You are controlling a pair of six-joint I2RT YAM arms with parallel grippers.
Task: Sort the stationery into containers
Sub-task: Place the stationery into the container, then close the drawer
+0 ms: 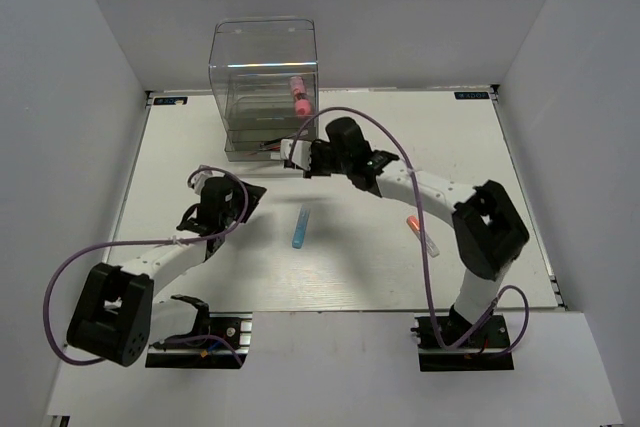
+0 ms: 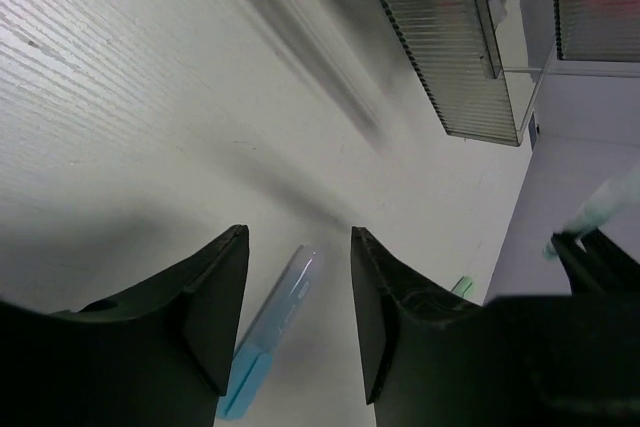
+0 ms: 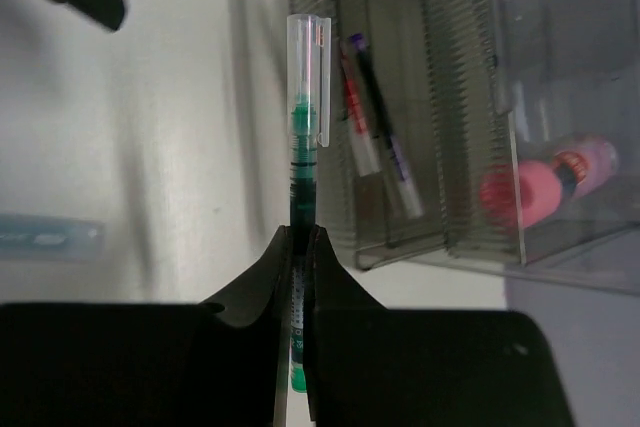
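The tall clear box (image 1: 263,87) stands at the back of the table, with a chunky pink tube (image 1: 298,95) inside. My right gripper (image 1: 298,157) is just in front of its base drawers. In the right wrist view it (image 3: 303,237) is shut on a teal marker (image 3: 303,137) with a clear cap, pointing beside an open drawer (image 3: 400,237) that holds a red pen (image 3: 352,117) and a dark pen (image 3: 385,137). My left gripper (image 2: 300,327) is open above a light-blue marker (image 2: 272,327), which lies mid-table (image 1: 301,226). An orange-capped clear marker (image 1: 422,233) lies to the right.
White walls enclose the table on three sides. The right arm's purple cable (image 1: 400,152) loops over the middle. The ribbed drawer front (image 2: 450,47) and the held teal marker (image 2: 600,209) show in the left wrist view. The pink tube (image 3: 535,182) shows behind the box wall.
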